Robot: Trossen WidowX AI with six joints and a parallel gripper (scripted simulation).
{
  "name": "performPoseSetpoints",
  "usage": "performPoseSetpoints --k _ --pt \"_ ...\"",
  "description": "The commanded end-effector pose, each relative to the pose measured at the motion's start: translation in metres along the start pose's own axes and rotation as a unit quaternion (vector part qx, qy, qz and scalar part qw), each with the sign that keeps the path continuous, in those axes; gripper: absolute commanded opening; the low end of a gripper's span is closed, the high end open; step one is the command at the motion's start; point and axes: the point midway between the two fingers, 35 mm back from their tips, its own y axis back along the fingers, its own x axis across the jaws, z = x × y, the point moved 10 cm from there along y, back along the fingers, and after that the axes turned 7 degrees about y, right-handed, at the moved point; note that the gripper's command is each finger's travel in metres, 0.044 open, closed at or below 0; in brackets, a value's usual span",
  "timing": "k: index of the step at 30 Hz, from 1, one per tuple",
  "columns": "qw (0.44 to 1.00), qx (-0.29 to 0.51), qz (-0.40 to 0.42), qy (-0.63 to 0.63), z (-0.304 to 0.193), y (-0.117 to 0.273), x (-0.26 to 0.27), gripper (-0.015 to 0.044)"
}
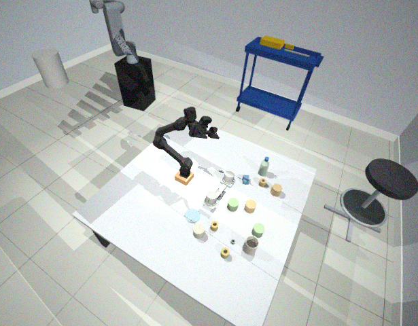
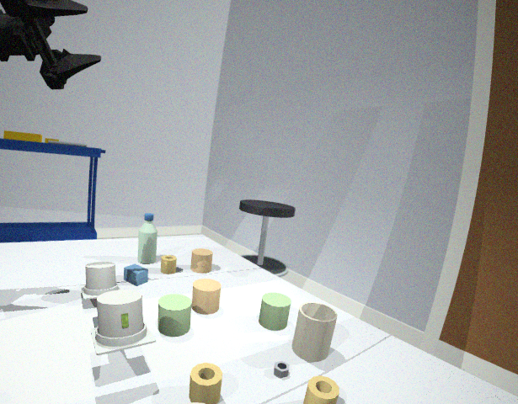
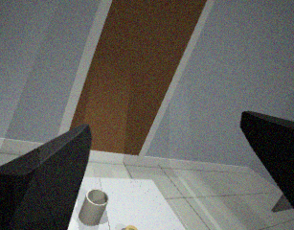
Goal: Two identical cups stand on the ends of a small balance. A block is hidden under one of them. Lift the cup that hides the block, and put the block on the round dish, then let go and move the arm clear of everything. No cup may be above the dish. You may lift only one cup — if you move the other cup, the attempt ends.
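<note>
The table [image 1: 160, 224] carries everything, and by the look of it the task has not begun. The arm [image 1: 168, 140] is raised high, well behind the balance [image 1: 220, 191]. Its gripper [image 1: 209, 128] is spread wide with nothing between the fingers.

Both cups sit upside down on the balance ends: the near cup [image 2: 119, 316] and the far cup [image 2: 100, 278]. Neither is lifted. The block is out of sight under one of them; which one I cannot tell. The dish [image 1: 192, 215] lies just in front of the balance, bare.

Left to do: lift the right cup, move the block to the dish, release, withdraw.

No readable writing anywhere; the near cup bears only a small green patch [image 2: 125, 321].
</note>
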Motion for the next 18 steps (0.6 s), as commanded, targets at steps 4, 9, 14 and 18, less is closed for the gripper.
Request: performPoseSetpoints --k 4,9,14,18 --pt "0.997 0.038 0.071 -0.011 -0.027 0.0 0.024 0.044" --pt "0.989 0.076 0.122 -0.023 -0.048 0.001 0.041 0.044" --pt "0.977 0.121 0.17 -0.041 -0.069 0.004 0.057 0.044" --pt "0.963 0.162 0.205 -0.058 -0.087 0.008 0.069 0.044"
